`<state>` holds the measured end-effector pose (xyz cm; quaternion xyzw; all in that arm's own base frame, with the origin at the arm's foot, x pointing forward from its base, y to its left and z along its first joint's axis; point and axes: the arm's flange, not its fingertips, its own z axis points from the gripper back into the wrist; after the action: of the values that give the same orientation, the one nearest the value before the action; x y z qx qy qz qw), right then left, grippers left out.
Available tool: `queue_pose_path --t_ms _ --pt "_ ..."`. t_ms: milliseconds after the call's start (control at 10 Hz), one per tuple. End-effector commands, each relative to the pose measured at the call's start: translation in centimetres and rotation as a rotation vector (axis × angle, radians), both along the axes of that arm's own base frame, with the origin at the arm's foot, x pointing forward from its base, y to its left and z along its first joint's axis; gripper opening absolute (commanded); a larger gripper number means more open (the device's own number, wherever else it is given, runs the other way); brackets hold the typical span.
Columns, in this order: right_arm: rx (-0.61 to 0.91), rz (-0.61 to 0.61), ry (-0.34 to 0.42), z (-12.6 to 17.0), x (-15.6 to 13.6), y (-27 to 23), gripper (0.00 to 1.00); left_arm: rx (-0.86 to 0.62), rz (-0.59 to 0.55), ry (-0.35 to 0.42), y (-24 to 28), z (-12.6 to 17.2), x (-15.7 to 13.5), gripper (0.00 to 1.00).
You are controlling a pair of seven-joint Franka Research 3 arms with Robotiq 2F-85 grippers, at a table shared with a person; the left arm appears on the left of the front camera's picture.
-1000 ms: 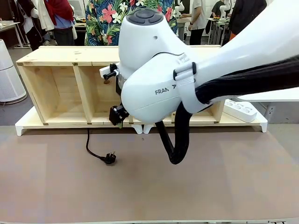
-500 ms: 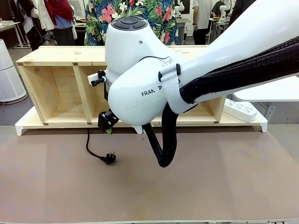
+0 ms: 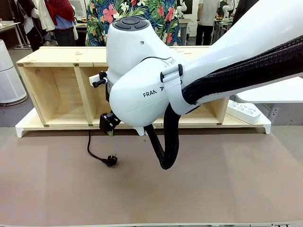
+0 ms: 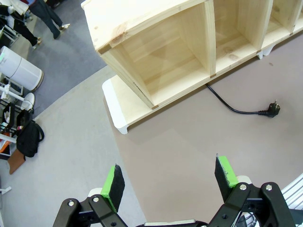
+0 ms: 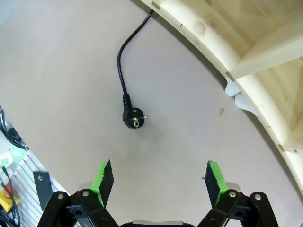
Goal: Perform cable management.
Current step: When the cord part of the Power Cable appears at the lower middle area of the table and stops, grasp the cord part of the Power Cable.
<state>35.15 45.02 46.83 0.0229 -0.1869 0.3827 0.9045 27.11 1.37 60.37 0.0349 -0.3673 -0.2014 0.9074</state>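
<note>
In the front view, the long thin black power cable (image 3: 88, 147) comes out at the foot of the pale wooden open-fronted shelf unit (image 3: 57, 59). It runs down onto the brown table mat (image 3: 213, 179) and hooks toward 4 o'clock, ending in its small black angled plug (image 3: 111, 161), which lies loose on the mat. The right gripper (image 3: 109, 128) hangs above it at about 12 o'clock of the plug, not touching it.

In the left wrist view, the left gripper (image 4: 170, 177) is spread wide with nothing between its green pads. The cable lies well apart, at about 1 o'clock.

In the right wrist view, the right gripper's pads are likewise fully parted and empty, with the plug at 11 o'clock of the gap.

The cord looks light and limp, so it would probably sag and trail if lifted mid-length. The plug is the only rigid part. The firmest hold is likely across the plug body or on the stiffer neck just behind it. Whether the far end is anchored at the shelf cannot be told.
</note>
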Motion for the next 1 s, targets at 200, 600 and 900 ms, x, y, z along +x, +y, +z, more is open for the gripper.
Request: queue_pose_path --t_ms 200,600,900 --pt "0.003 0.001 -0.002 0.0 0.0 0.0 1.0 -0.01 0.009 -0.003 0.0 0.1 0.0 1.0" --pt "-0.017 0.047 0.035 -1.1 1.0 2.4 1.0 -0.01 0.009 -0.003 0.0 0.1 0.0 1.0" --pt "-0.061 0.146 0.082 -3.4 1.6 6.6 1.0 -0.01 0.009 -0.003 0.0 0.1 0.0 1.0"
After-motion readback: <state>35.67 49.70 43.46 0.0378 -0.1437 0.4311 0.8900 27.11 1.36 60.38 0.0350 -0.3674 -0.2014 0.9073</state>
